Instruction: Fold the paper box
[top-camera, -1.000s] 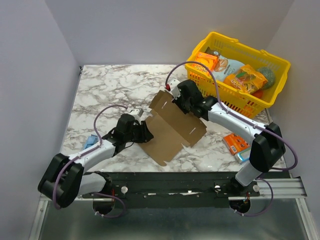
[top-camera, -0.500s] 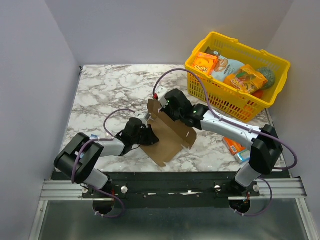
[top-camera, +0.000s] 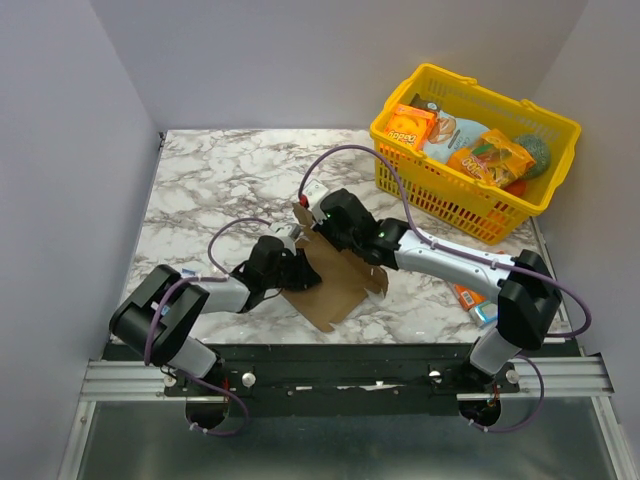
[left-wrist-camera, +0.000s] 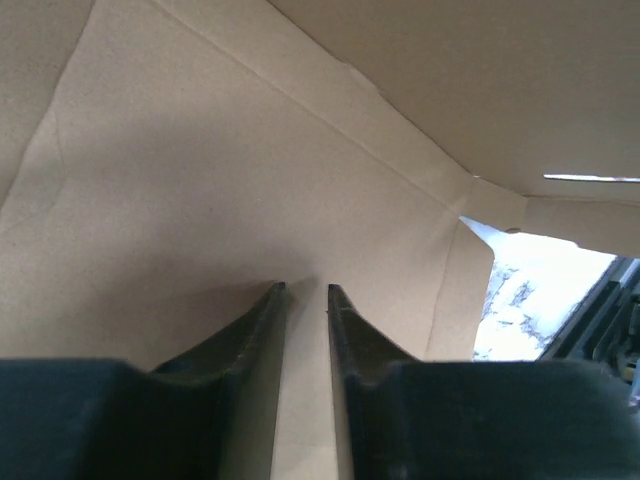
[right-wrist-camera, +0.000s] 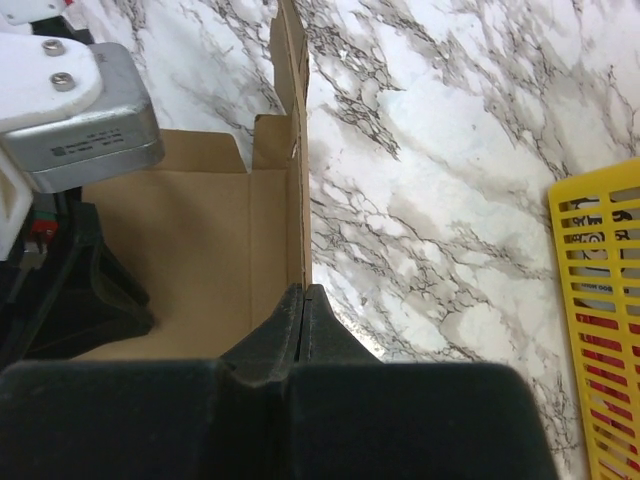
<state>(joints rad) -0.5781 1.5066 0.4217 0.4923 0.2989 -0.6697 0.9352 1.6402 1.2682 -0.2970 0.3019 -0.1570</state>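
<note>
The paper box (top-camera: 340, 285) is a plain brown cardboard blank lying at the table's near middle, with its far panel lifted up. My right gripper (top-camera: 318, 222) is shut on the top edge of that raised panel; in the right wrist view the gripper (right-wrist-camera: 303, 290) pinches the panel (right-wrist-camera: 296, 120) edge-on. My left gripper (top-camera: 300, 272) rests on the blank's left part. In the left wrist view its gripper (left-wrist-camera: 302, 288) has the jaws a narrow gap apart, tips against the flat cardboard (left-wrist-camera: 200, 150), with nothing between them. A folded panel hangs over it.
A yellow basket (top-camera: 470, 205) with snack packs stands at the back right; its rim also shows in the right wrist view (right-wrist-camera: 600, 300). A small orange box (top-camera: 463, 293) lies on the marble table (top-camera: 220, 170) by the right arm. A small blue item (top-camera: 186, 271) lies at the left.
My right gripper has moved left and nearer with the far panel, holding it up over the blank. My left arm has slid right, further onto the blank.
</note>
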